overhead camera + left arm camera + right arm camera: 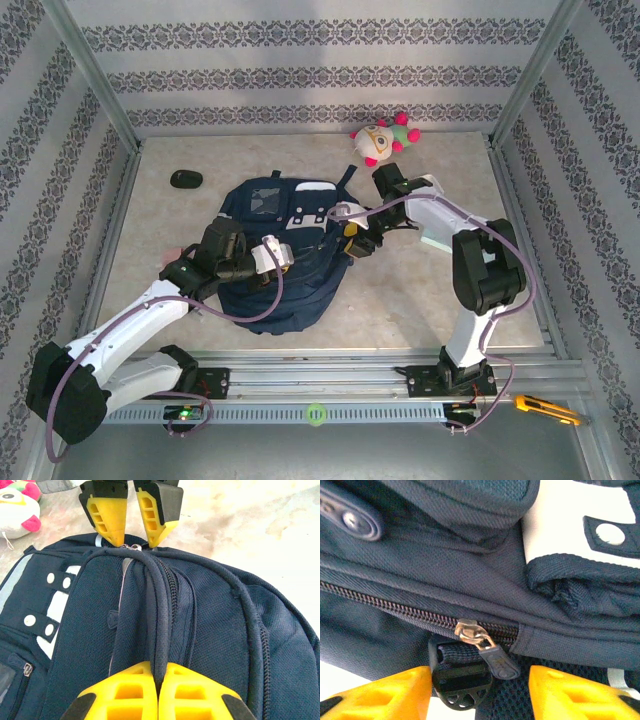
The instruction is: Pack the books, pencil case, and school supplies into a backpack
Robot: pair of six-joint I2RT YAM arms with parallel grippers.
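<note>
Bench (400, 290): backpack (275, 260) lies flat mid-bench, main zip closed along the stretch I can see, so nothing goes in yet. Left pincer (157, 690) is clamped tight on a ridge of backpack fabric beside the zip, anchoring it. Right pincer (480, 690) stands apart, straddling the black buckle (460, 687) and zipper pull (487, 652), touching neither.

Risks:
- The pull lies flat right above the buckle, so closing could catch the buckle or mesh instead.
- A thin tab gives a shallow bite and could slip on the tug.
- If the left anchor lets go, the whole bag drags and the zip won't run.
</note>
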